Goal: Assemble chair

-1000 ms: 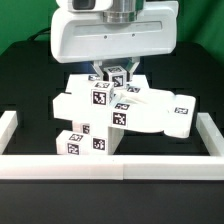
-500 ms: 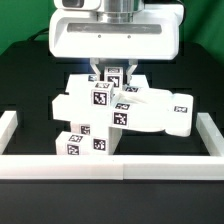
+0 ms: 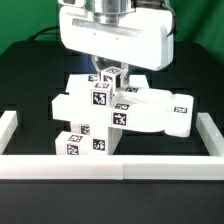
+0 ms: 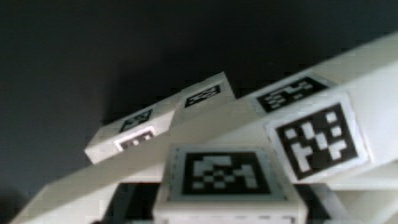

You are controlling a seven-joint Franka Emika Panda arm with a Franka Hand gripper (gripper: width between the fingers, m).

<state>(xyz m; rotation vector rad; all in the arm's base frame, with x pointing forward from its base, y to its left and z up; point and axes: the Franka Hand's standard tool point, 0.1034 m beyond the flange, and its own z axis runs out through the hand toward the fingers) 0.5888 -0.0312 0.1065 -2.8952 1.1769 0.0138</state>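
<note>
Exterior view: claw [image 3: 110, 72] around chair [image 3: 120, 110] block.

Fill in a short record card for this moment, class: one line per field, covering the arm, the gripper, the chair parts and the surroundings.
arm: white robot arm above the parts, top centre of the exterior view
gripper: gripper down at a small tagged block; jaw state unclear
chair parts: white tagged pieces clustered mid-table; long slab reaching toward the exterior view's right, leg frame at the front
surroundings: black table, low white border wall
wrist view: blurred close-up of tagged white parts
</note>
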